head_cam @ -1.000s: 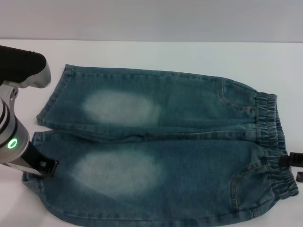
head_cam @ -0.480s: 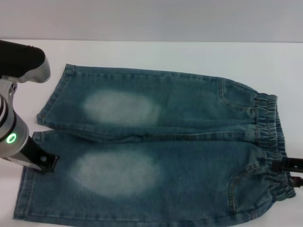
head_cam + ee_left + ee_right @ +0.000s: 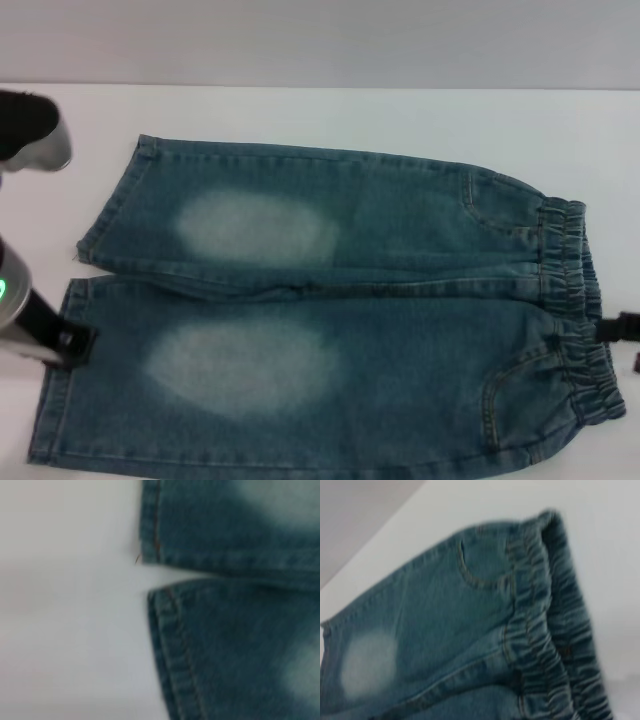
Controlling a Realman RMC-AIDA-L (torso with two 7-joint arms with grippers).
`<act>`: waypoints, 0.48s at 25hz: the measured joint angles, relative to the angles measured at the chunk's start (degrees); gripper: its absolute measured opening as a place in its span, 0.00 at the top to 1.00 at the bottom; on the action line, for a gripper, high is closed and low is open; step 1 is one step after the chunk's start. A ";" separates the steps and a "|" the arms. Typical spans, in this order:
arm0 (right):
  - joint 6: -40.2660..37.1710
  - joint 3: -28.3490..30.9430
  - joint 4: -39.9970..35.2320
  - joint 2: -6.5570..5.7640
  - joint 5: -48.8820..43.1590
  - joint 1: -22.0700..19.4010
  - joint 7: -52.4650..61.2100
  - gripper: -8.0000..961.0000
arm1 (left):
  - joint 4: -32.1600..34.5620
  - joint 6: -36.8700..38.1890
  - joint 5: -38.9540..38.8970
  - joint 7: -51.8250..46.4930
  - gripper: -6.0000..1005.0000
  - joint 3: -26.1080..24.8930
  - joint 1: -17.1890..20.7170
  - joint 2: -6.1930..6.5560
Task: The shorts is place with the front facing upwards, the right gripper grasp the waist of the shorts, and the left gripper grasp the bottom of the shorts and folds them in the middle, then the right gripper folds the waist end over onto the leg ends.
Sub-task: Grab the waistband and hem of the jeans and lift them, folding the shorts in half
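Watching the shorts [image 3: 340, 320] lying flat, front up, on the white desk [image 3: 330, 115]; left pincer [image 3: 75, 343] sits right at the near leg's hem, right pincer [image 3: 625, 325] just beside the waistband, the right one open, can't tell if the left is open or closed. I'd say bite hem and elastic squarely so the fold stays even.

Open table [image 3: 350, 115] all around shorts [image 3: 400, 330]
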 joint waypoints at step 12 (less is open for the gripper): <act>0.76 2.92 1.26 -0.43 0.64 1.99 -0.01 0.18 | -2.06 -1.68 0.07 -3.70 0.68 2.01 6.90 0.10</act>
